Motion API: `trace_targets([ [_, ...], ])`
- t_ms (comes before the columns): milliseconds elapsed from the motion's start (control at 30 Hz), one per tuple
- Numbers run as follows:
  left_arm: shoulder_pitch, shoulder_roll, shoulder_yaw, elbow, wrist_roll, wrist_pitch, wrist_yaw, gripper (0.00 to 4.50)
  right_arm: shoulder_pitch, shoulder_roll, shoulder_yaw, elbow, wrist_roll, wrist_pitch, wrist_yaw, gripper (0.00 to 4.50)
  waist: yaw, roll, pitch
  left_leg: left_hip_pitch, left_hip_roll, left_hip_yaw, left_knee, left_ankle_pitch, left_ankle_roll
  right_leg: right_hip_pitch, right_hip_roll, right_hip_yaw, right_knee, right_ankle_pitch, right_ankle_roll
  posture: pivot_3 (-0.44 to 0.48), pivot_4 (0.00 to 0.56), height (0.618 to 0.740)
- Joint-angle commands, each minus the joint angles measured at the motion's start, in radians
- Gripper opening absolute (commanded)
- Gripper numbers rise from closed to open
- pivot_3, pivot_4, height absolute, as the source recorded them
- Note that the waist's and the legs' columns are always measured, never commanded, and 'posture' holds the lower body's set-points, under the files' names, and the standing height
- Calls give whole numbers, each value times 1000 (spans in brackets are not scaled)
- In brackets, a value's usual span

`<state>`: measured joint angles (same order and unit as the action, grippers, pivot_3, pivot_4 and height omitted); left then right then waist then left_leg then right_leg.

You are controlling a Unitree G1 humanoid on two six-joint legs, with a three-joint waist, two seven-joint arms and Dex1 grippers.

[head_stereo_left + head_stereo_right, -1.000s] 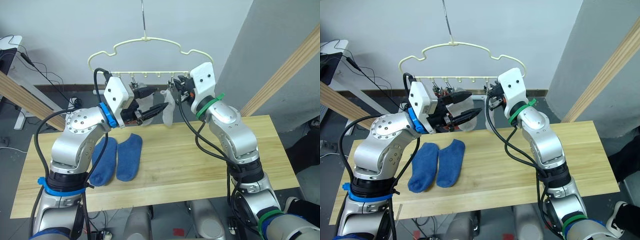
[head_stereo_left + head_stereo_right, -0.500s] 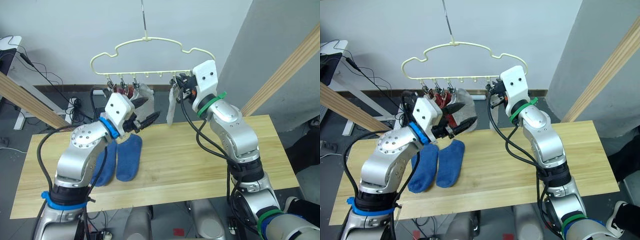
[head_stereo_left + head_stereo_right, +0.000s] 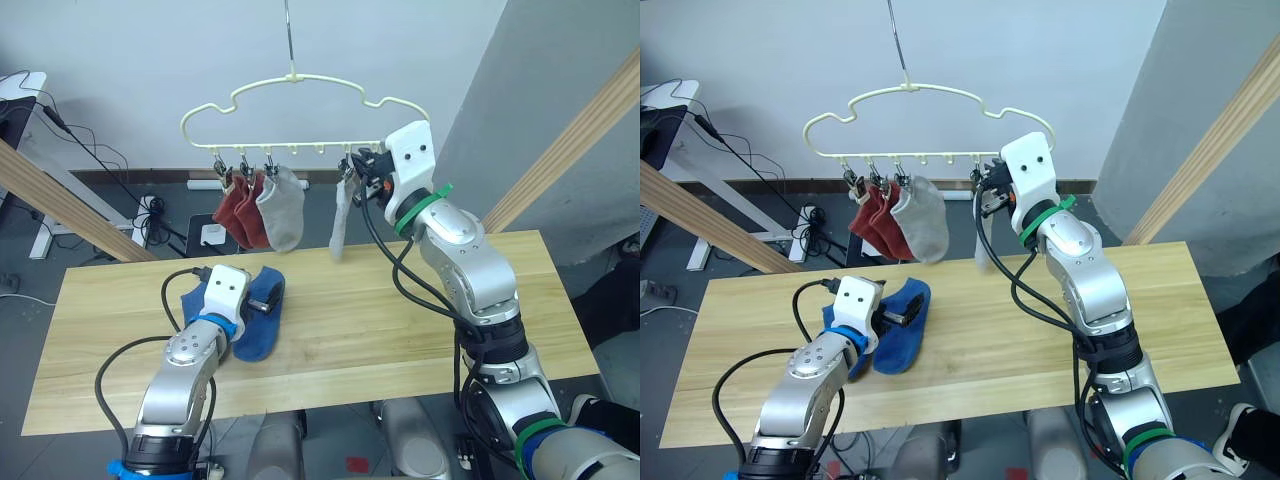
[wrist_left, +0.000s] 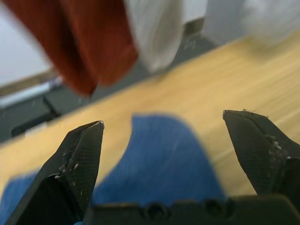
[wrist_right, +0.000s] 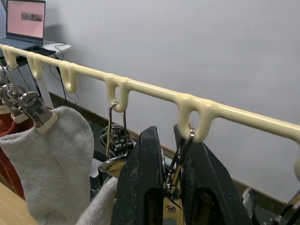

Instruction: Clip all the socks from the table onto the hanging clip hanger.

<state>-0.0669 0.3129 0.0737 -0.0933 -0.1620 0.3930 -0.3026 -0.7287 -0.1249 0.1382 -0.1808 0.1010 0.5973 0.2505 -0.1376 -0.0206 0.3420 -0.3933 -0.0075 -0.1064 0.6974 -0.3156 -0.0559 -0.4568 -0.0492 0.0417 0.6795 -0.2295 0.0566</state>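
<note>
Blue socks (image 3: 262,313) lower left: my left tool (image 4: 168,154) gapes wide, empty, so pinch one cuff cleanly; right tool (image 5: 165,187) pinches a clip (image 5: 180,161).

Left blue sock (image 3: 192,302) partly arm-hidden.

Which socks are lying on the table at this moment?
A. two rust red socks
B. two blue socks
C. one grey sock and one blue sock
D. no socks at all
B: the two blue socks lie side by side on the table by the open left gripper, while the rust red socks and the grey socks hang from the clip hanger.
</note>
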Motion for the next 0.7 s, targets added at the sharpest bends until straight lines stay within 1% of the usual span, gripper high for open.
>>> trace_targets([
  [33, -21, -15, 19, 60, -20, -26, -10, 4500, -14, 4, -6, -33, 7, -6, 9, 120, 0, 0, 0, 0, 0, 0, 0, 0, 0, 0, 0, 0, 0, 0, 0, -159, 321, 740],
  [267, -68, 7, -42, 178, 40, -37, -35, 4500, -12, 5, -4, -39, 5, 0, 11, 120, -1, 0, 0, 0, 0, 0, 0, 0, 0, 0, 0, 0, 0, 0, 0, -172, 319, 740],
  [400, -74, 12, -59, 203, 70, -27, -28, 3734, -10, 8, -3, -44, 6, 5, 10, 120, -1, 0, 0, 0, 0, 0, 0, 0, 0, 0, 0, 0, 0, 0, 0, -175, 317, 740],
  [467, -68, 25, -73, 207, 95, -28, -28, 3126, -8, 10, -2, -47, 6, 7, 9, 120, -1, 0, -1, 1, 0, 0, 0, 0, 0, 0, 0, 0, 0, 0, 0, -175, 316, 740],
  [567, -63, 38, -80, 211, 113, -27, -26, 2398, -6, 13, -3, -49, 7, 9, 9, 120, -2, 0, -2, 1, 0, 0, 0, 0, 0, 0, 0, 0, 0, 0, 0, -175, 316, 740],
  [600, -62, 41, -82, 211, 118, -30, -27, 2066, -6, 14, -3, -50, 7, 9, 9, 120, -2, 0, -2, 2, 0, 1, 0, 0, 0, 0, 0, 0, 0, 1, -1, -175, 316, 740],
  [633, -61, 42, -84, 211, 121, -33, -30, 1959, -6, 14, -3, -50, 7, 10, 9, 120, -3, 0, -2, 2, 0, 1, 0, 0, 0, 0, 0, 0, 0, 1, -1, -175, 316, 740],
  [700, -60, 44, -85, 212, 124, -38, -32, 1439, -6, 16, -3, -51, 7, 10, 9, 120, -3, 0, -2, 2, 1, 1, 0, 0, 0, 1, 0, 0, 0, 1, -1, -173, 316, 740],
])
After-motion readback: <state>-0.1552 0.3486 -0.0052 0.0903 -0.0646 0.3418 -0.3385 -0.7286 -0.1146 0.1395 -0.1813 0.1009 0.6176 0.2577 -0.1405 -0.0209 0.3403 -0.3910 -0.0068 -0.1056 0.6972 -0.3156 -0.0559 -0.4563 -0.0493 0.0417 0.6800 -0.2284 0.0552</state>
